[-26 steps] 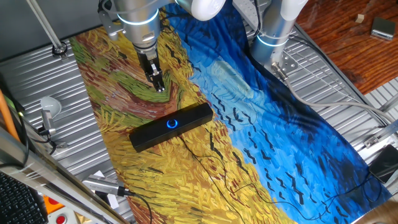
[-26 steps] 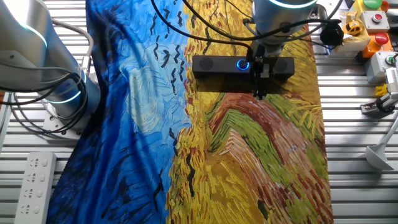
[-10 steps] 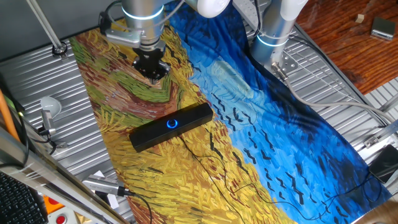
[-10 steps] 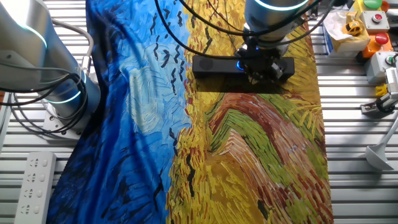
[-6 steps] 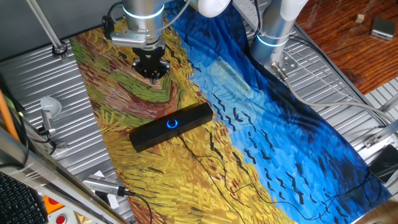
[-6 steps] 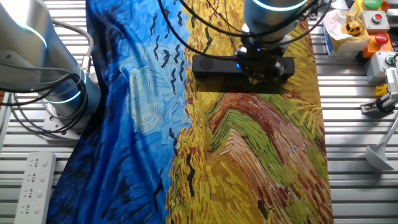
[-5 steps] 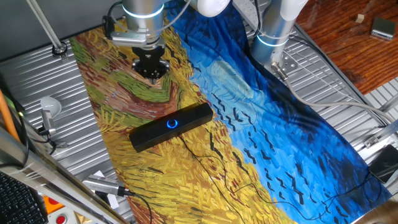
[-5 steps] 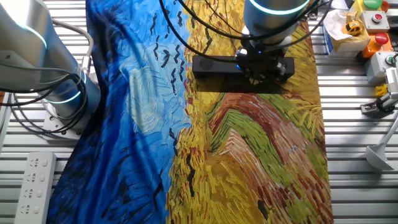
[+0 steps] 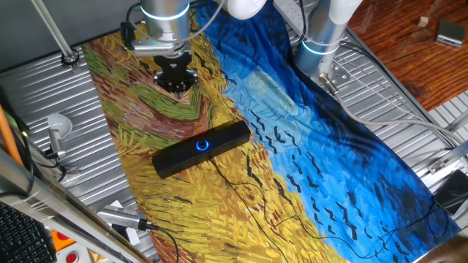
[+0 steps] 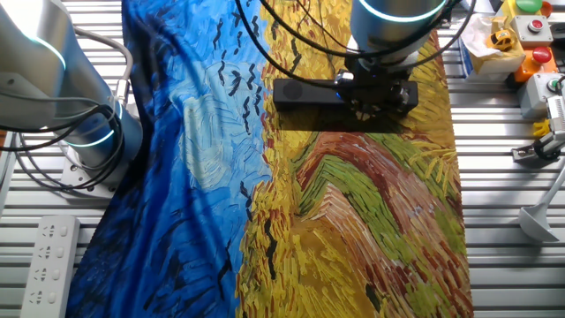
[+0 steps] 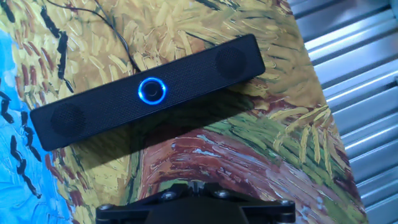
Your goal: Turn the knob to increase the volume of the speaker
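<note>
The speaker (image 9: pixel 219 140) is a long black bar lying on the painted cloth; it also shows in the other fixed view (image 10: pixel 300 91) and in the hand view (image 11: pixel 205 65). The knob (image 9: pixel 202 145) glows with a blue ring at the bar's centre and is plain in the hand view (image 11: pixel 152 90). My gripper (image 9: pixel 176 84) hangs above the cloth, apart from the speaker, on the side away from the cable. In the other fixed view the gripper (image 10: pixel 369 104) covers the knob. In the hand view only the fingertip stubs (image 11: pixel 196 185) show, close together and holding nothing.
A thin black cable (image 9: pixel 241 183) runs from the speaker across the cloth. A second arm's base (image 9: pixel 322 36) stands at the cloth's far edge. A white power strip (image 10: pixel 48 256) and a box of buttons (image 10: pixel 530 26) lie on the ribbed metal table.
My hand has risen and drawn back a little from the speaker since the earliest frames. The speaker has not moved. In the last half second almost nothing moved.
</note>
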Controlling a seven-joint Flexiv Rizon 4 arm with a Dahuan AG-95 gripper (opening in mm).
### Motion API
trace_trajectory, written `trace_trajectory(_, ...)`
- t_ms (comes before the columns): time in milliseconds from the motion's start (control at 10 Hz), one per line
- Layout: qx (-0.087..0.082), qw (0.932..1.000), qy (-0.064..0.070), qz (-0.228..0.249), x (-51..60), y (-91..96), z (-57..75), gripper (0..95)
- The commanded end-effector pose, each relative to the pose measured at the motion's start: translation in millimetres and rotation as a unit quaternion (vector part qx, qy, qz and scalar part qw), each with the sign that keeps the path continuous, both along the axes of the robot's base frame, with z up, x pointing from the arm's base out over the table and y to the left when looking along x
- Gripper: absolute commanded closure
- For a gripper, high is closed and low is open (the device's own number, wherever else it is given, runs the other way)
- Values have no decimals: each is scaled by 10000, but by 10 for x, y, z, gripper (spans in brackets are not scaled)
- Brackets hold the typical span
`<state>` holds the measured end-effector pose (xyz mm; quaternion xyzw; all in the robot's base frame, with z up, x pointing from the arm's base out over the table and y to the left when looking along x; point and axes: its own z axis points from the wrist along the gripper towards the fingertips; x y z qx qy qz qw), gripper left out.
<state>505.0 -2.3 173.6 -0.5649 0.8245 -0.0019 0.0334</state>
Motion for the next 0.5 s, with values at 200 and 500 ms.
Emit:
trace_trajectory(200,-195,9995,-13,246,-51,283,-38,760)
trace_trajectory(500,-269,9983,-24,508,-126,608,-106,570)
